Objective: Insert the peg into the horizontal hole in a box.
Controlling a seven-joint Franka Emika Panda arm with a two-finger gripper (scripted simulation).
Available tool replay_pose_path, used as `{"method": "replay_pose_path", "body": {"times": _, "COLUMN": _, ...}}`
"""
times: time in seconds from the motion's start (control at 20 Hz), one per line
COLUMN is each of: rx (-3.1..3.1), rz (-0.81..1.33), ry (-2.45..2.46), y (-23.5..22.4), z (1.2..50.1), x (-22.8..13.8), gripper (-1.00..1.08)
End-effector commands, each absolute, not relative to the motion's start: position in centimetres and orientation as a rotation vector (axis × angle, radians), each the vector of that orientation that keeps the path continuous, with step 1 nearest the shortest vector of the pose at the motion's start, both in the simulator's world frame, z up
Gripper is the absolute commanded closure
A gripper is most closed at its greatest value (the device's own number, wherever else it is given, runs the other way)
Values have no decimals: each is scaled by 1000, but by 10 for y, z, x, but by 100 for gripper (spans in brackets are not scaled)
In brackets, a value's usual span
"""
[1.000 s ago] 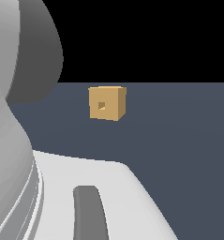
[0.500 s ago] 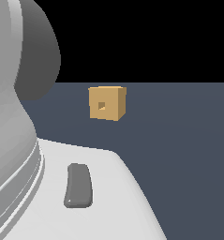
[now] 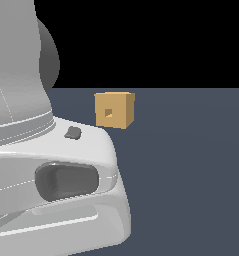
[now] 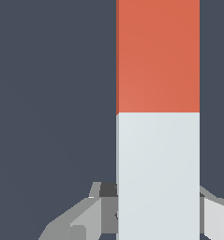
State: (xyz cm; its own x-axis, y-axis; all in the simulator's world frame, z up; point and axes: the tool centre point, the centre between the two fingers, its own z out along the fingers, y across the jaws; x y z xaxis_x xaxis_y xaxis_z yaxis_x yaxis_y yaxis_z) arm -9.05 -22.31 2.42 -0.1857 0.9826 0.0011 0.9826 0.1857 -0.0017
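The gripper [image 4: 158, 220] is sitting w/ a finger on each side of the peg [image 4: 158, 56], apparently closed on its pale end, though actual contact is hard to confirm; the bar is orange-red on one half, whitish on the other, square-sectioned. It's looking stiff, light and smooth, so gripping the pale end, leaving the orange tip free, is prob. best. The tan box [image 3: 114, 109] is resting on the dark floor approx. 12 o'clock in the exterior view, its hole [image 3: 108, 113] facing the camera.

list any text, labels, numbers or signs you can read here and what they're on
None. The box, its hole, the peg and the robot arm are all plain, with no writing or markings in either view.
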Motion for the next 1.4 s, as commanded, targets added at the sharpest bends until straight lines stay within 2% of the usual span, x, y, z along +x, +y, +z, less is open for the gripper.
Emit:
{"method": "replay_pose_path", "body": {"times": 0.0, "rx": -2036, "rz": 0, "ry": -2392, "y": -203, "z": 27, "x": -97, "gripper": 108}}
{"method": "replay_pose_path", "body": {"times": 0.65, "rx": -2214, "rz": -1, "ry": -2229, "y": -88, "z": 40, "x": -122, "gripper": 108}}
{"method": "replay_pose_path", "body": {"times": 1.35, "rx": -2367, "rz": -1, "ry": -2066, "y": 22, "z": 53, "x": -128, "gripper": 108}}
